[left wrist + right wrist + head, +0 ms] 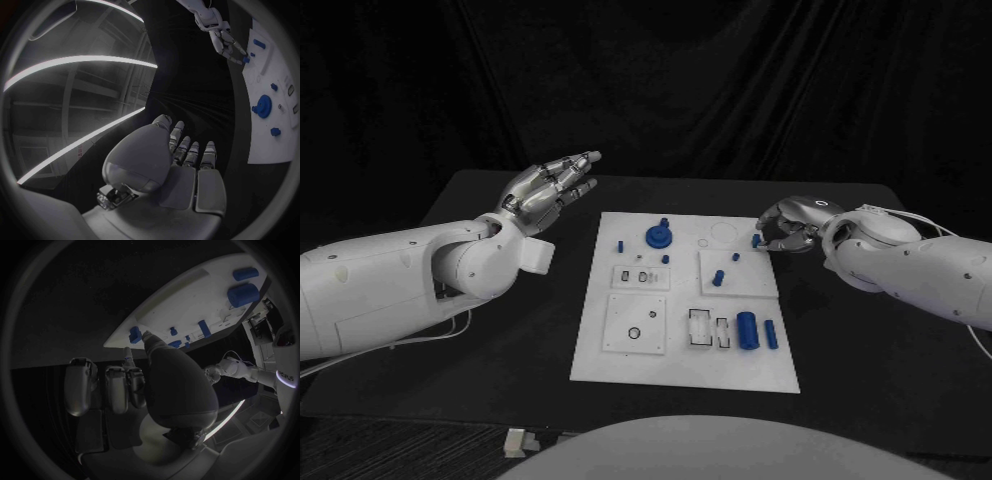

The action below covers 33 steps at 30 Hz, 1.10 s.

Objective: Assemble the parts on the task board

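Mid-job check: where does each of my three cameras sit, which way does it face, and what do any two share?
Head view: on the head, looking down at the task board; both arms, left hand, right hand show.
Left wrist view: behind the left hand, facing across the board's edge.
Right wrist view: behind the right hand, facing the board.
Shared: all show the board; the left wrist view also catches the right hand.

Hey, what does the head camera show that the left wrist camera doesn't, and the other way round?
Head view only: the whole white task board, including two blue cylinders at its near end. Left wrist view only: the left hand from behind, fingers straight, holding nothing. Both: the right hand at the board's far right edge by a small blue part, and the round blue gear-like part.
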### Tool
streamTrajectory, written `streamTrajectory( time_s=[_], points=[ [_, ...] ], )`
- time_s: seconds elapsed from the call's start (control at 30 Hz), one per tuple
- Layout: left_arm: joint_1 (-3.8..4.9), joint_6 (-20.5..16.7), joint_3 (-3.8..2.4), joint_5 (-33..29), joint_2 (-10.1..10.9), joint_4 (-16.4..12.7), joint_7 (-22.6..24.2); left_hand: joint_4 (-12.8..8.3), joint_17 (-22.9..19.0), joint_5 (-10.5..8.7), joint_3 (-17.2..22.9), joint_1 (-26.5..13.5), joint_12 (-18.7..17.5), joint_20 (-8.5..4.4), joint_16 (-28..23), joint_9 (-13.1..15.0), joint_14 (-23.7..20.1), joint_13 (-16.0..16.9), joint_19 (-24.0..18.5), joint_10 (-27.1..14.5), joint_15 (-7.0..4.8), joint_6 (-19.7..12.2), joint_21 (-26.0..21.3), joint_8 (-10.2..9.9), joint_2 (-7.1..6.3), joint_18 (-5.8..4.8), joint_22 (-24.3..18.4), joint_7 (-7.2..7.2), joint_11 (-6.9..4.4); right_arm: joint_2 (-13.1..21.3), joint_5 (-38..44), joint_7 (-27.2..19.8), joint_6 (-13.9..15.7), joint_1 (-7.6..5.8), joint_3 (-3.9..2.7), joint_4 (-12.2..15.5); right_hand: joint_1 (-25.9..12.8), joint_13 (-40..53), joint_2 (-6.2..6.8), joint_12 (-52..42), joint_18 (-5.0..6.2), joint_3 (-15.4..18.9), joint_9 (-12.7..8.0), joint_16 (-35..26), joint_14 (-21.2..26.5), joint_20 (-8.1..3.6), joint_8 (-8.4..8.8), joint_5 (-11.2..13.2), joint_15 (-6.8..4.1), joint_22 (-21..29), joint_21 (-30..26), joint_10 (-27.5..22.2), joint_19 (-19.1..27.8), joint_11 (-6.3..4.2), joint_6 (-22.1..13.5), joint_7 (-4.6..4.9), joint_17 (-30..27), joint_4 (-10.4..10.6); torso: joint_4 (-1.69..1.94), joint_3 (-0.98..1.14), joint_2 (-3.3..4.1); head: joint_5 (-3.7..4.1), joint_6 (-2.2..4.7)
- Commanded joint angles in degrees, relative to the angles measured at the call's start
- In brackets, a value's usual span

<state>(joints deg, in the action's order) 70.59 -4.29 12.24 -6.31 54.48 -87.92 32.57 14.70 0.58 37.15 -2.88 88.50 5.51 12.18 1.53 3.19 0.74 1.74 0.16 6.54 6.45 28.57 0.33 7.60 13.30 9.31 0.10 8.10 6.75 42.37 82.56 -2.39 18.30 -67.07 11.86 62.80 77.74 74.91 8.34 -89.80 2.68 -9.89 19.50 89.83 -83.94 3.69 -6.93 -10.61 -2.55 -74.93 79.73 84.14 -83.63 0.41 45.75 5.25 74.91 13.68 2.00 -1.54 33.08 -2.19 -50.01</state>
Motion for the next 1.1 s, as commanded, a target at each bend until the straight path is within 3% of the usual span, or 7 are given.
streamTrajectory(
  time_s=[0.03,0.3,0.8,1.0,1.1],
  points=[
    [-0.07,0.76,-0.07,0.05,-0.07,-0.14,0.49,0.0,0.06,0.36,0.43,0.53,0.28,0.39,0.22,0.05,0.15,0.04,0.11,0.04,0.37,-0.08,-0.14,0.23,0.17,0.46,0.08,0.29,0.34,-0.3,0.32,1.04,-1.08,0.26,-0.03,-0.52,0.62,15.09,-0.06,-0.2,-0.04,-0.05,0.13,0.17,-6.06,0.05,-0.35,-0.54,-0.13,-11.59,-0.27,5.86,0.1,0.0,-0.07,0.13,15.09,0.21,0.01,0.0,0.01,0.07,0.01],
    [-0.09,0.93,-0.07,0.19,-0.16,-0.13,0.46,0.0,0.06,0.36,0.43,0.53,0.28,0.39,0.22,0.05,0.15,0.04,0.11,0.04,0.37,-0.08,-0.14,0.23,0.17,0.46,0.08,0.29,0.34,-0.98,0.32,1.08,-1.37,0.39,-0.03,-1.37,1.41,15.09,-0.35,-0.2,0.03,-0.18,0.45,0.17,-6.06,0.13,-0.99,-2.56,-0.05,-11.49,-0.61,5.86,0.3,0.09,0.57,0.22,15.09,0.06,0.0,0.0,0.01,0.16,0.01],
    [-0.11,1.34,-0.07,0.77,-0.02,-0.06,-0.24,-0.03,0.06,0.35,0.69,0.55,0.39,0.39,0.25,0.05,0.14,0.05,0.1,0.04,0.36,-0.08,-0.14,0.26,0.11,0.47,0.08,0.31,0.35,-2.38,0.32,1.16,-1.5,0.65,-0.04,-2.67,1.49,15.09,-0.79,-0.2,0.12,-0.23,0.9,0.17,-6.06,0.18,-1.8,-3.57,0.0,-11.38,-0.99,5.86,0.52,0.15,1.57,0.29,15.09,0.11,-0.01,-0.02,-0.05,0.08,0.01],
    [-0.11,1.72,-0.07,1.42,0.07,-0.09,-0.57,-0.03,0.06,0.35,0.72,0.55,0.39,0.39,0.25,0.05,0.13,0.05,0.1,0.03,0.36,-0.11,-0.14,0.26,0.11,0.48,0.08,0.31,0.36,-2.59,0.32,1.26,-1.56,0.67,-0.04,-2.85,1.52,15.09,-1.15,-0.2,0.15,-0.24,1.71,0.17,-6.06,0.18,-3.09,-4.28,-0.03,-11.35,-1.12,5.86,0.57,0.08,3.29,0.17,15.09,-0.03,0.0,0.02,-0.06,0.01,0.01],
    [-0.11,1.8,-0.07,1.51,0.09,-0.08,-0.66,-0.03,0.06,0.35,0.72,0.55,0.39,0.39,0.25,0.05,0.13,0.05,0.1,0.03,0.36,-0.11,-0.14,0.26,0.11,0.48,0.08,0.31,0.36,-2.61,0.32,1.33,-1.54,0.68,-0.04,-2.87,1.76,15.09,-1.39,-0.2,0.16,-0.37,2.51,0.17,-6.06,0.11,-4.03,-6.15,-0.13,-11.34,-1.17,5.86,0.59,-0.04,4.38,0.03,15.09,-0.41,0.04,0.01,-0.03,0.07,0.01]
  ],
)
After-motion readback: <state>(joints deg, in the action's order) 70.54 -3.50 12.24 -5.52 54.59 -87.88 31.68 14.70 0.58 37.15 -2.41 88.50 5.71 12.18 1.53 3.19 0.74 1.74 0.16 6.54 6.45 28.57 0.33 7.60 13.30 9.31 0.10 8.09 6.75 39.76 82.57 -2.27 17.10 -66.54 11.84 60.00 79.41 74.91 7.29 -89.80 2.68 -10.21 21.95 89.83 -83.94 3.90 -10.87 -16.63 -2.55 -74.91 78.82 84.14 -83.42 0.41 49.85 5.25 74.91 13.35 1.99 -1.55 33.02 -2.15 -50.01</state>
